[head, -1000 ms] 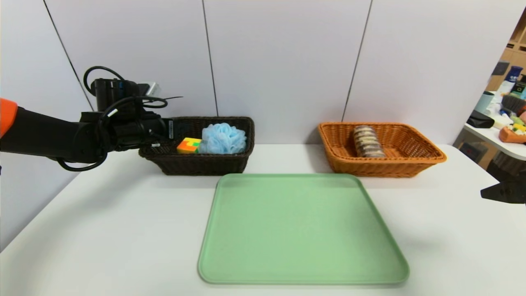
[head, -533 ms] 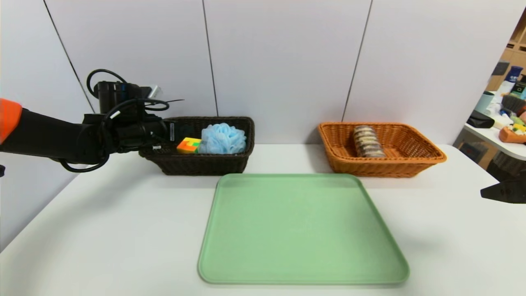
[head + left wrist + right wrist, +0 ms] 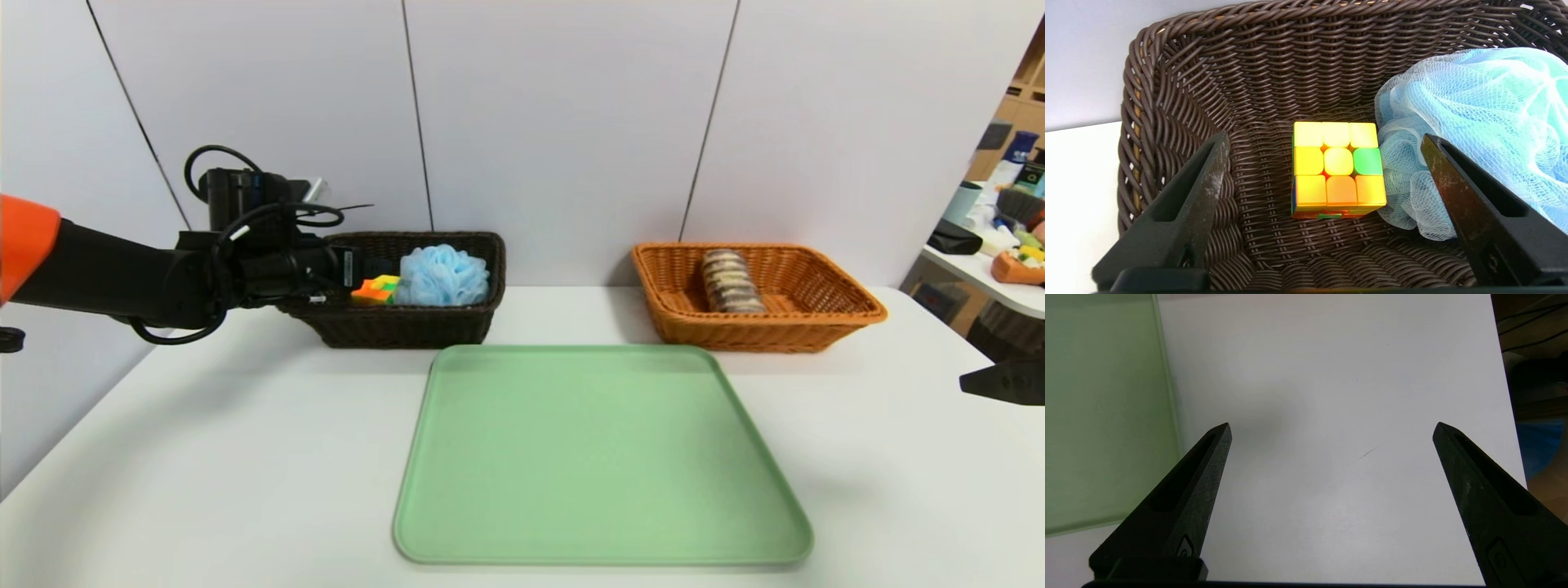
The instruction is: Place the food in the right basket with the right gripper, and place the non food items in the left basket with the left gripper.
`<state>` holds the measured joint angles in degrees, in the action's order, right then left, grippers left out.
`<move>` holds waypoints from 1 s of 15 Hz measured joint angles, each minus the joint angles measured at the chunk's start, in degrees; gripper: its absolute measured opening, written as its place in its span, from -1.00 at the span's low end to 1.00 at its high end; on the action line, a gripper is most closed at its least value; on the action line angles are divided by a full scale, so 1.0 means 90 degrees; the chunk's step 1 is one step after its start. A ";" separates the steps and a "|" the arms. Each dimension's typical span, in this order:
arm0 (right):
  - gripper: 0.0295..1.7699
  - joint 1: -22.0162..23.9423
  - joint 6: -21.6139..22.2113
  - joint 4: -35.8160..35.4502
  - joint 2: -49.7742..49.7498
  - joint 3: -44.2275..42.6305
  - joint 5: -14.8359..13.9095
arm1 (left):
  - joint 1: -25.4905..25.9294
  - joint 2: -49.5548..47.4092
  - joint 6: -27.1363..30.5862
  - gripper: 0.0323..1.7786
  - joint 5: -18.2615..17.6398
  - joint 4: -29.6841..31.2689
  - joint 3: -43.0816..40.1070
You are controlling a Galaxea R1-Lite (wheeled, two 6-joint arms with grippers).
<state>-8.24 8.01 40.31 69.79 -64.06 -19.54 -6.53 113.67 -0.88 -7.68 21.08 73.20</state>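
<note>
Head view: pretty much done, I'd say. The puzzle cube and the blue bath puff sit inside the dark brown basket, and the striped roll lies in the orange basket. The green tray in front of the baskets has nothing on it.

Left wrist view: the left gripper hangs wide open over the cube, not touching it, puff just beside.

Right wrist view: the right gripper is wide open too, empty, over the white table beside the tray.
</note>
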 joint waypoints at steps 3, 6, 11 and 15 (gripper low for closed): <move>0.92 -0.0008 -0.0005 -0.0005 -0.0038 0.0050 0.0009 | -0.0005 0.0001 0.0000 0.88 0.0009 0.0003 -0.0012; 0.92 -0.0008 -0.0015 -0.0003 -0.0073 0.0072 0.0009 | -0.0012 0.0001 0.0000 0.88 0.0020 -0.0003 -0.0019; 0.92 0.0028 -0.0012 -0.0005 -0.0108 0.0121 0.0074 | -0.0051 -0.0367 0.0073 0.90 -0.0016 -0.0085 -0.0138; 0.92 0.0167 0.0009 -0.0003 -0.0221 0.0160 0.0194 | -0.0232 -0.1326 0.0156 0.90 0.0042 -0.0584 -0.0270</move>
<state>-6.74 8.09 40.29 67.80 -62.62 -17.80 -8.62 101.73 0.52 -7.30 15.82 70.78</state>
